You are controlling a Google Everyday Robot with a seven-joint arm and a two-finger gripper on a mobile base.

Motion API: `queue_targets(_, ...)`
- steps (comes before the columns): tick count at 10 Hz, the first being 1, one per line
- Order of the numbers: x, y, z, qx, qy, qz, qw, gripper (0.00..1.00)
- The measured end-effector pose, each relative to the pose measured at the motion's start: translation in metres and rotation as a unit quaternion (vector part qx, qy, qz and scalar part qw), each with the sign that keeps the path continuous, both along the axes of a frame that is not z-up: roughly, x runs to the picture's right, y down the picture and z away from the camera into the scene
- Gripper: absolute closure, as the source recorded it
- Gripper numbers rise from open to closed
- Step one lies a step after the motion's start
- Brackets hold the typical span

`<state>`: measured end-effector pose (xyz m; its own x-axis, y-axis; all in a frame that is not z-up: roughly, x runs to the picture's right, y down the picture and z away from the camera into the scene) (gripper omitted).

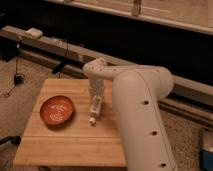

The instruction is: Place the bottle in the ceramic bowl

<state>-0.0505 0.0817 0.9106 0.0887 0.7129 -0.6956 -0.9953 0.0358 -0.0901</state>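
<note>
The orange-red ceramic bowl (57,110) with pale swirl marks sits on the left part of the wooden table (65,142). The small whitish bottle (93,111) is to the right of the bowl, a short gap away, its capped end pointing toward the table's front. My gripper (95,96) is at the bottle's far end, directly over it, at the end of the white arm (137,115). The bottle looks to be at table level. I cannot tell whether it rests on the wood or is held just above it.
The arm's thick white body covers the table's right side. Behind the table runs a long low ledge (60,47) with cables and a small pale box (34,33). Speckled floor (15,107) surrounds the table, and a blue object (207,152) stands at the far right.
</note>
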Motion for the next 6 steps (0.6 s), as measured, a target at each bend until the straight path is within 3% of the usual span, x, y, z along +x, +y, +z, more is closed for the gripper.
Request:
queue_targets(3,-0.011,-0.012,-0.019,-0.01,-0.026,-0.003,0.9996,0.94)
queue_targets(4,-0.018,-0.022,-0.033,-0.013,-0.039,-0.008,0.9991,1.0)
queue_targets(6,-0.043,-0.037,-0.056,-0.017,-0.07,-0.026,0.9971,1.0)
